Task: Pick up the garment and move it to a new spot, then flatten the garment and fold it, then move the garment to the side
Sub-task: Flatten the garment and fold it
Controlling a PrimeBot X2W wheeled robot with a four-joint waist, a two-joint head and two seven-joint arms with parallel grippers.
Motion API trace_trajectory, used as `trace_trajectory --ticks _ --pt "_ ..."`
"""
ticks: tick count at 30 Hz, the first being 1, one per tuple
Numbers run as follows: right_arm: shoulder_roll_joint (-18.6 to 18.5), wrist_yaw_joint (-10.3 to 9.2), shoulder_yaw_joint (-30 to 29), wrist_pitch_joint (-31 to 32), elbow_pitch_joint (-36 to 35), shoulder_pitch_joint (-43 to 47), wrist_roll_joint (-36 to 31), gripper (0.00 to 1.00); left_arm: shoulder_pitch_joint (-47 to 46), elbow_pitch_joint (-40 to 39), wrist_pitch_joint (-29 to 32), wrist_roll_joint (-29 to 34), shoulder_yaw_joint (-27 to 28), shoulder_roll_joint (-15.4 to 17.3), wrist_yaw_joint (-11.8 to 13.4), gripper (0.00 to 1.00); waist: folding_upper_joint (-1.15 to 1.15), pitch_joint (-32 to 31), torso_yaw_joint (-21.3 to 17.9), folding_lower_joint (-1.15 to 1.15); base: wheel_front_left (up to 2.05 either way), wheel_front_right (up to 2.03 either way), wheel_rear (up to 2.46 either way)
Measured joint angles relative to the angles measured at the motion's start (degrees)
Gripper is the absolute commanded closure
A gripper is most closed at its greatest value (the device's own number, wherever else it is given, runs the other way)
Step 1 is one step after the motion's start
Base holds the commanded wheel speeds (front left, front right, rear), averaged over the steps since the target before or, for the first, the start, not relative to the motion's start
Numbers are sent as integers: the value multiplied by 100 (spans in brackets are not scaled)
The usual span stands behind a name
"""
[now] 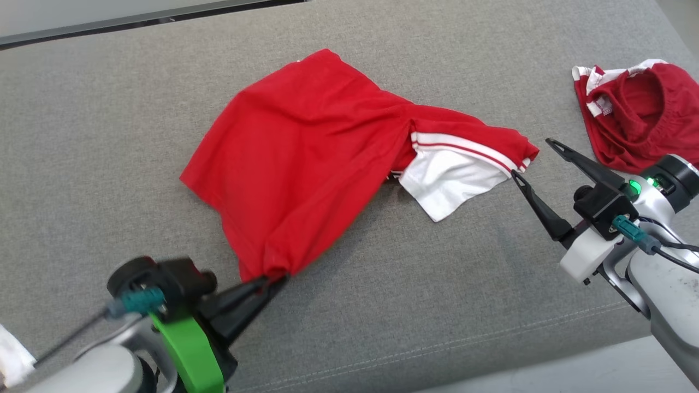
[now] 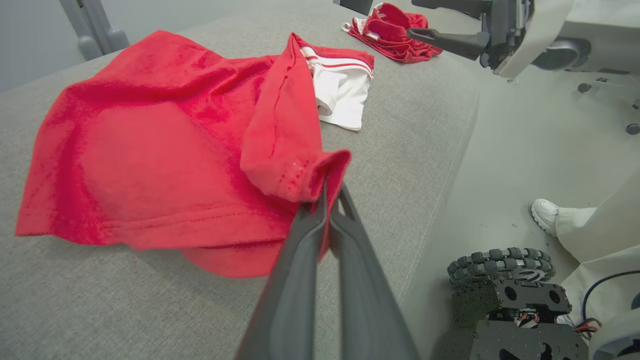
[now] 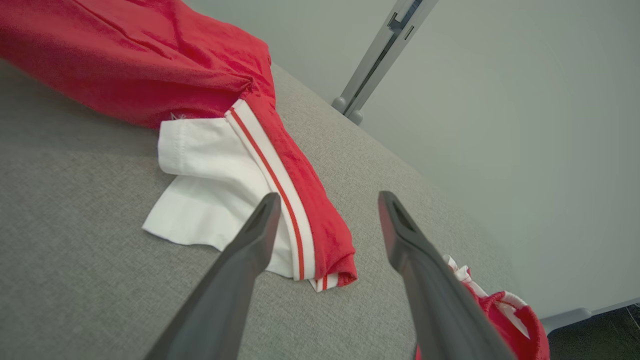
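I am gripping the red garment (image 1: 306, 147) with the left gripper (image 1: 272, 281), its two dark fingers closed tight on a bunched corner of the hem at the near edge of the cloth. In the left wrist view that pinched corner is folding up over the fingertips, raised a little off the grey fabric-covered worktop (image 1: 437, 305). The rest of the garment is lying rumpled across the middle of the surface. Its white sleeve panel (image 1: 453, 183), edged with red and white stripes, is sticking out on the right side and resting flat.

I am holding the right gripper (image 1: 531, 158) wide open and empty just beside the end of that sleeve. One fingertip is sitting right at the striped cuff (image 3: 320, 270), though I cannot tell whether it is touching. In the right wrist view the cuff is showing in the gap between the fingers.

A second red garment (image 1: 639, 114) with white trim is lying crumpled at the far right of the worktop, well apart from the first. In the left wrist view a person's white shoe (image 2: 545, 215) is standing on the floor near the robot's wheel (image 2: 500, 262).
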Motion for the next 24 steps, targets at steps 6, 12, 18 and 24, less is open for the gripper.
trace_trajectory --ticks 6,12,18,24 --pt "48 0 -5 0 -8 172 -4 0 -426 773 -724 1300 -1411 83 -2 100 0 -143 95 0 0 0 0" --pt "107 0 -25 0 -9 309 -4 0 -543 1761 -1124 2153 -1638 -146 -2 100 0 -196 125 0 0 0 0" --pt "165 0 -43 0 4 420 -3 0 -154 2358 -1225 2639 -1666 -571 -2 57 0 -250 140 0 0 0 0" --pt "171 0 -175 0 20 585 5 0 114 2610 -1255 2512 -1668 -790 -2 0 0 -344 194 0 0 0 0"
